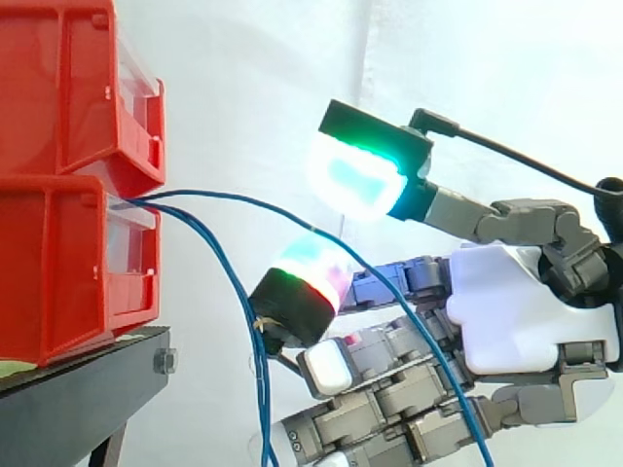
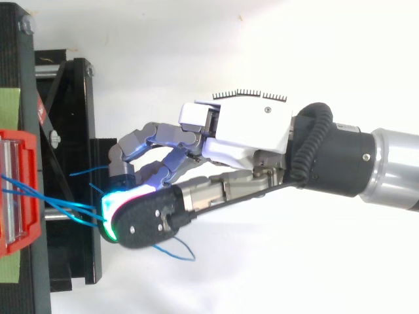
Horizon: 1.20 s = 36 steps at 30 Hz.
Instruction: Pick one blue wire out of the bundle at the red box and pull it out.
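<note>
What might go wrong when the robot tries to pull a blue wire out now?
The thin blue wires leave the red plastic box close together, so the robot hand might catch several at once. One long blue wire lies across the hand between pads that stand apart, so it could slip free.

- This looks like a robotics lab bench set up for testing.
- A plain white curtain [image 1: 243, 78] fills the background and screens off the room.
- Stacked red plastic storage bins [image 1: 58, 195] sit at the left edge on a black stand [image 1: 68, 409] fastened with a bolt [image 1: 165, 362].
- An industrial robot arm [image 2: 386, 167] carrying a mechanical hand [image 2: 249, 127] enters from the top view's right edge.
</note>
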Motion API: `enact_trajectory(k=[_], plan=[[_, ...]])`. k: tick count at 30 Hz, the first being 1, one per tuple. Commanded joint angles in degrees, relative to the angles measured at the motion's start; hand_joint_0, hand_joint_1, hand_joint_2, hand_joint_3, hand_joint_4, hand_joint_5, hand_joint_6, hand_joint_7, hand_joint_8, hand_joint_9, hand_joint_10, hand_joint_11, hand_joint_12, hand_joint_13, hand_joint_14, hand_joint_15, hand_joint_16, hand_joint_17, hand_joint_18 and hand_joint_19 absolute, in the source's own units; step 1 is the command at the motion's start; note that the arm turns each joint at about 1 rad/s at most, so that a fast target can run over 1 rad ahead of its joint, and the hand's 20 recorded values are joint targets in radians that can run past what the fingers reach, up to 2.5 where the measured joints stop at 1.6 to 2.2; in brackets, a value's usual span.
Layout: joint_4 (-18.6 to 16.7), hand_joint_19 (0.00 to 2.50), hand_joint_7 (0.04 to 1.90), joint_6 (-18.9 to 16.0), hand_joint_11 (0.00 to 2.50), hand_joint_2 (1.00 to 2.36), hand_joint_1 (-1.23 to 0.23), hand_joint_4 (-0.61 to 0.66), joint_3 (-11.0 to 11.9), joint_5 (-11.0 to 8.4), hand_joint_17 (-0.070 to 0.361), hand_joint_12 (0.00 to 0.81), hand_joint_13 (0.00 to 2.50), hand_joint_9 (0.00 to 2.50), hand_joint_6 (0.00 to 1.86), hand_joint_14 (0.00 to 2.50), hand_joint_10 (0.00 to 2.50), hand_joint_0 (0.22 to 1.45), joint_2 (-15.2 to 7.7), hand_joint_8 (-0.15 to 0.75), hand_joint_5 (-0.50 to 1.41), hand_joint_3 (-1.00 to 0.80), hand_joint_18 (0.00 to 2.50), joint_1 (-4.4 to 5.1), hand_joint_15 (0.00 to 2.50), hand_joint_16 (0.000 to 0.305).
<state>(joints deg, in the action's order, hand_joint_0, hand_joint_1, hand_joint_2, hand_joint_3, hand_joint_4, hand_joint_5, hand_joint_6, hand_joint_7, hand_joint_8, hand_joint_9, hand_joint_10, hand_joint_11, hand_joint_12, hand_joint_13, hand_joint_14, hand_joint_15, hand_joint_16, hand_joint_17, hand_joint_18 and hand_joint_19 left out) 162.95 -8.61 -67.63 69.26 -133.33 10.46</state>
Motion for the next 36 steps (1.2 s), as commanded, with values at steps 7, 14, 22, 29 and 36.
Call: enact_trajectory(k=[7, 14, 22, 29, 36], plan=[[0.0, 0.31, 1.17, 0.0, 0.55, 1.00, -0.87, 0.13, 0.0, 0.00, 0.141, 0.433, 0.51, 0.79, 0.87, 0.01, 0.02, 0.52, 0.0, 0.300, -0.13, -0.50, 0.46, 0.00, 0.27, 0.063], [0.1, 0.31, 1.19, 0.0, 0.54, 1.00, -0.88, 0.05, -0.1, 0.00, 0.134, 0.417, 0.49, 0.77, 0.87, 0.01, 0.02, 0.60, 0.0, 0.281, -0.14, -0.50, 0.45, 0.00, 0.25, 0.060], [0.2, 0.35, 1.20, 0.0, 0.53, 1.01, -0.81, -0.01, -0.1, 0.00, 0.132, 0.410, 0.49, 0.78, 0.88, 0.01, 0.02, 0.59, 0.0, 0.270, -0.15, -0.35, 0.44, 0.00, 0.27, 0.059], [0.2, 0.37, 1.18, 0.0, 0.53, 1.01, -0.72, -0.02, -0.1, 0.09, 0.142, 0.435, 0.53, 0.85, 0.89, 0.01, 0.01, 0.55, 0.0, 0.290, -0.14, -0.23, 0.46, 0.00, 0.29, 0.063], [0.1, 0.36, 1.14, 0.0, 0.53, 1.01, -0.60, -0.01, -0.1, 0.00, 0.162, 0.480, 0.58, 0.92, 0.89, 0.01, 0.01, 0.54, 0.0, 0.315, -0.12, -0.16, 0.52, 0.00, 0.30, 0.072]])
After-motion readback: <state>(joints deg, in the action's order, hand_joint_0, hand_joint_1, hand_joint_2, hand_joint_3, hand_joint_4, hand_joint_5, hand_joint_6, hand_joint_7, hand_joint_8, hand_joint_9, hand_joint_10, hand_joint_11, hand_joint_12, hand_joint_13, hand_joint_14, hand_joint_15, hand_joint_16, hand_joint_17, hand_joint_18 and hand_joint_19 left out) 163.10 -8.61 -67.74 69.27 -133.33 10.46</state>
